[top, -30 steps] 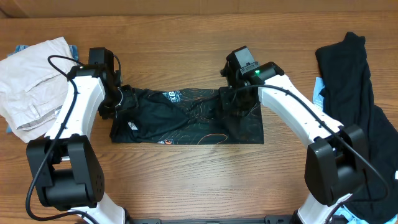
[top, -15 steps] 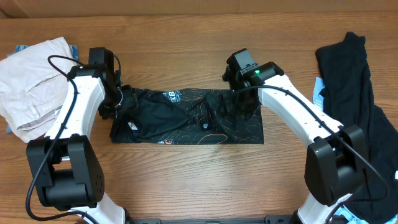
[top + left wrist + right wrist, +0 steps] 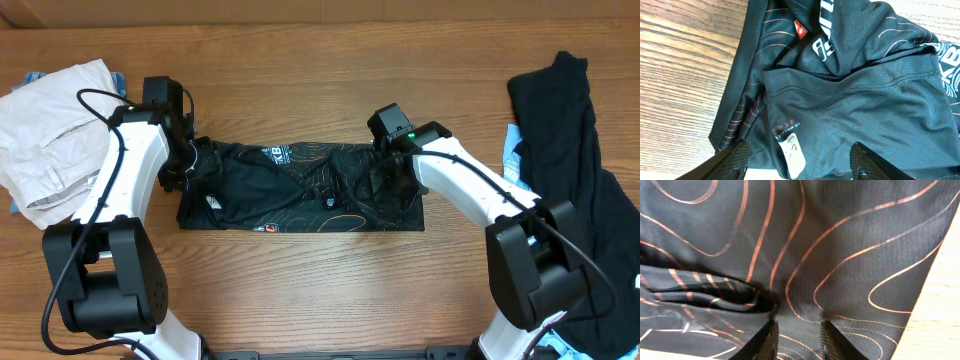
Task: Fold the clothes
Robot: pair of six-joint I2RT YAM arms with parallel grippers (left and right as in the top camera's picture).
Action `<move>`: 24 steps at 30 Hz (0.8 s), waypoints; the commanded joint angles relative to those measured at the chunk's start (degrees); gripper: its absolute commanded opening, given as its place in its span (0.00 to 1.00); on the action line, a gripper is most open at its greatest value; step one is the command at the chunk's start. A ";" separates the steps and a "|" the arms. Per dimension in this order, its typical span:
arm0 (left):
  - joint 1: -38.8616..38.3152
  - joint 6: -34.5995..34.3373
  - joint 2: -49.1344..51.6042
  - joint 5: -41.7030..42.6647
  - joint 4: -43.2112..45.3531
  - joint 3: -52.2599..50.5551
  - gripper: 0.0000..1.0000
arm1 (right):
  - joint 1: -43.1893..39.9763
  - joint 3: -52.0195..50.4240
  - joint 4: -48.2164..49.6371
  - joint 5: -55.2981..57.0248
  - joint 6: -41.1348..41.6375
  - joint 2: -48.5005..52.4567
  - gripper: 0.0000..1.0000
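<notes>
Jersey: the black jersey [image 3: 290, 190] with orange contour lines lies mid-surface as a long strip running left to right. Its near hem is fairly straight, and its middle and left end are rumpled.

Left pincer: the left pincer [image 3: 190, 165] sits at the strip's left end. Its wrist view shows the jaws spread wide over a wrinkled sleeve and a white label [image 3: 792, 152], gripping nothing.

Right pincer: the right pincer [image 3: 385, 185] is low over the right third of the jersey. In its wrist view the fingers [image 3: 766, 340] stand a narrow gap apart, with flat cloth between them and no pinch that I can see.

Just changed: a second ago the right pincer was at the far edge of the strip, with a darker bunch of cloth under it. That cloth is still rumpled, and the pincer has slid toward the near edge across the right panel. The left arm and the jersey's outline have not moved.

Meaning: this looks like a released fold followed by repositioning or smoothing. The lengthwise fold seems done, and a crosswise fold probably remains.

Risk: the creased ridge beside the right fingers could be dragged along with them.

Elsewhere: beige trousers [image 3: 50, 120] lie at the far left corner, and a plain black garment [image 3: 570, 150] lies along the right edge. Both are well apart from the jersey.

Surface: the wooden surface [image 3: 300, 290] is bare at its near edge.
</notes>
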 commanded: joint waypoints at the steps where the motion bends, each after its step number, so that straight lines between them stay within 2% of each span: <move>1: -0.39 1.18 0.37 -0.59 -0.13 1.25 0.68 | 0.17 -0.79 0.42 0.83 1.25 0.04 0.31; 17: -0.39 1.18 0.37 -0.59 -0.15 1.25 0.68 | 0.33 -2.40 1.70 -2.03 1.22 0.04 0.31; 22: -0.39 1.18 0.37 -0.57 -0.15 1.25 0.68 | 0.85 -2.95 3.21 -10.91 -2.89 0.04 0.31; 24: -0.39 1.18 0.37 -0.57 -0.17 1.25 0.68 | 1.81 -2.95 3.78 -17.70 -8.83 0.04 0.31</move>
